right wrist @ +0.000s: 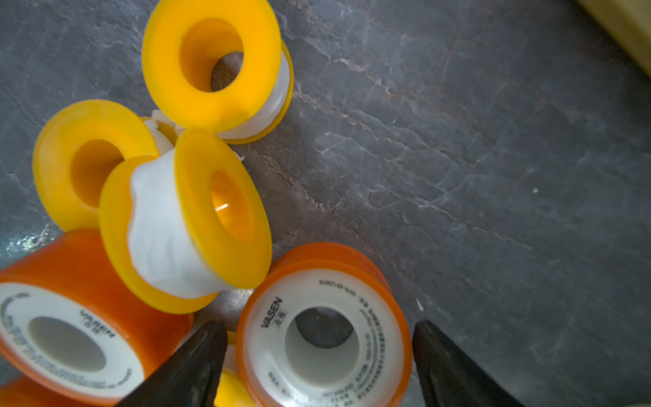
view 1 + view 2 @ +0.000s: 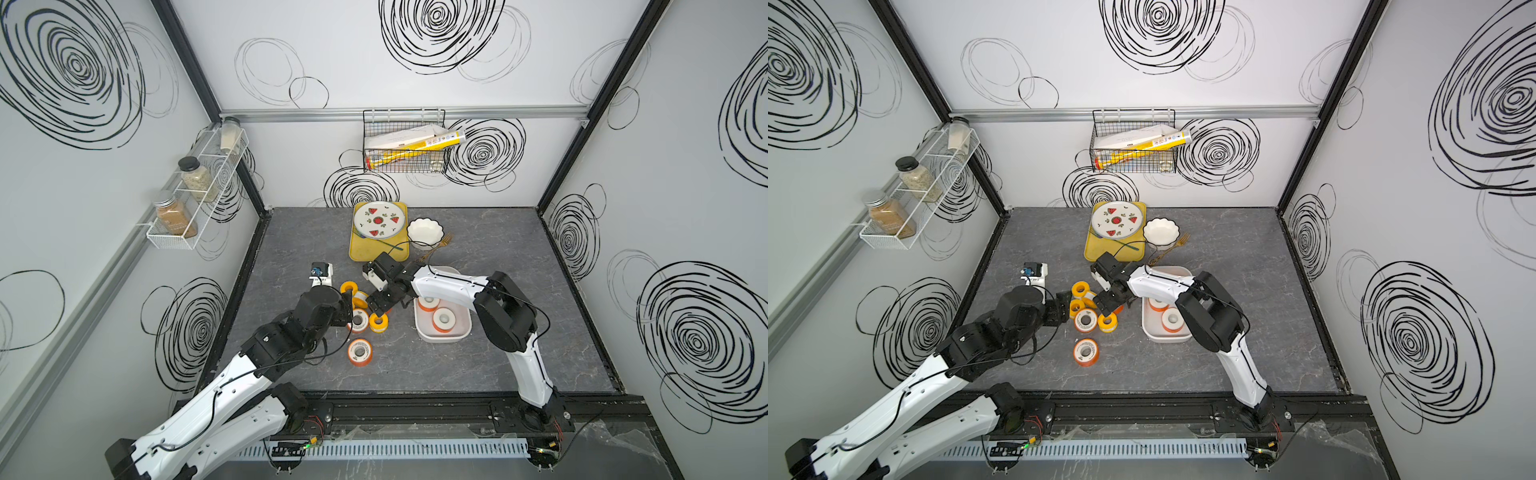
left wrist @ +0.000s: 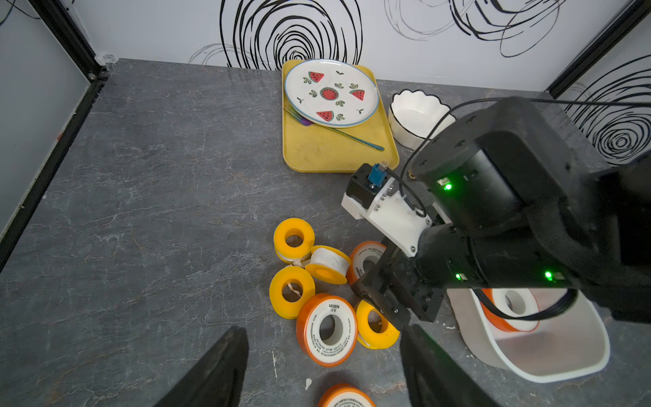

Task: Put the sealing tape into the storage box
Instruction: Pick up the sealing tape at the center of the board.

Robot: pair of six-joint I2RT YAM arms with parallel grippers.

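Several spools of sealing tape [image 2: 365, 309] with orange or yellow flanges lie clustered at mid-table, also seen in the other top view [image 2: 1088, 309]. One orange spool [image 2: 360, 352] lies apart, nearer the front. The white storage box [image 2: 442, 338] to the right holds two orange spools [image 2: 444, 320]. My right gripper [image 1: 318, 327] is lowered over the cluster, jaws open astride an orange spool [image 1: 380, 334], with a small gap at one finger. My left gripper [image 3: 324, 331] hovers open and empty at the cluster's left edge [image 2: 349, 313], an orange spool [image 3: 310, 331] just ahead of its fingertips.
Behind the cluster lies a yellow tray [image 2: 376, 251] with a watermelon plate [image 2: 379, 220] and a fork. A white scalloped bowl [image 2: 424, 232] and a gold fork [image 2: 436, 247] sit behind the storage box. A wire basket [image 2: 405, 141] and a spice rack [image 2: 195, 191] hang on the walls.
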